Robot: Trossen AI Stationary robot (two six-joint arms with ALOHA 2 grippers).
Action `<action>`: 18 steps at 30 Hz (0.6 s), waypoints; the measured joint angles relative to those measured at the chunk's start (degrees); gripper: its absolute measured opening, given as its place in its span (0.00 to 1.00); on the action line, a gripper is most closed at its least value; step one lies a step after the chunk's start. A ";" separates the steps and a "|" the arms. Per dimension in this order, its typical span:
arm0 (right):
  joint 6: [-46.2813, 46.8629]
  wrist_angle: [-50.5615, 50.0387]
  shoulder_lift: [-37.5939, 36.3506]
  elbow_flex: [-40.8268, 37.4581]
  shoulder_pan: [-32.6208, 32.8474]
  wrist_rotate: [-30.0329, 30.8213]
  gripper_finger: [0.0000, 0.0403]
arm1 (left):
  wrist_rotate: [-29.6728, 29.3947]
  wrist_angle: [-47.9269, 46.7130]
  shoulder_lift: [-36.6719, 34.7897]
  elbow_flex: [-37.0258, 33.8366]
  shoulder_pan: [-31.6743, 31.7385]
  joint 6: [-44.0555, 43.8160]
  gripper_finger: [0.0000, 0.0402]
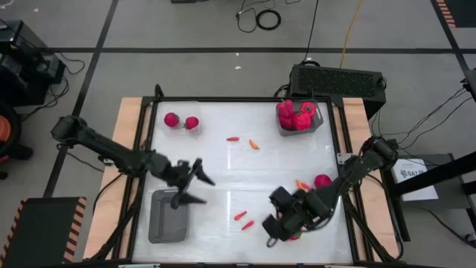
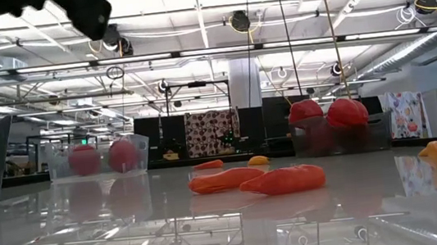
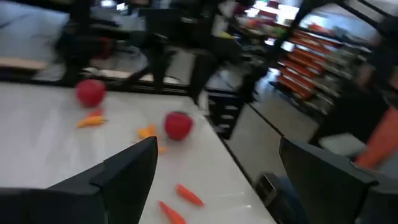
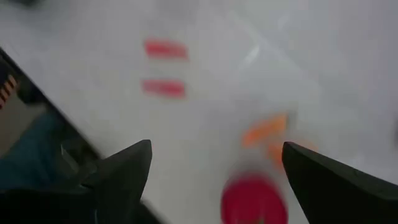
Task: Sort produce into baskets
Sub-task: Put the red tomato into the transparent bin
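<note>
My left gripper [image 1: 208, 190] hovers open and level over the table's left half, just beyond the empty grey basket [image 1: 169, 216]. My right gripper [image 1: 279, 223] hangs open, pointing down, above the near right area; nothing sits between its fingers [image 4: 217, 180]. Two red chillies [image 1: 244, 220] lie left of it. A round red fruit [image 1: 323, 181] and an orange chilli [image 1: 301, 184] lie on the table behind it. A clear basket [image 1: 182, 121] at the far left holds two round red fruits. A grey basket [image 1: 297, 116] at the far right holds red peppers.
A red chilli [image 1: 233, 138] and an orange chilli [image 1: 254, 144] lie at the far middle. Bare white tabletop [image 1: 245, 175] stretches between the two arms. A black box [image 1: 336, 80] stands behind the table's far right corner.
</note>
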 joint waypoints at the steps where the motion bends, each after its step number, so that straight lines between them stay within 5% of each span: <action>1: 2.22 -0.35 0.18 0.00 0.78 -1.05 0.87 | -0.07 3.10 1.21 -1.22 -1.49 1.55 0.85; 9: 14.09 -10.31 3.85 -0.02 4.61 -2.13 0.87 | -0.86 6.14 6.15 -2.36 -3.81 3.43 0.85; 18: 14.94 -6.39 10.49 -0.02 5.79 -7.73 0.87 | -2.72 5.52 8.67 -2.29 -3.64 3.45 0.85</action>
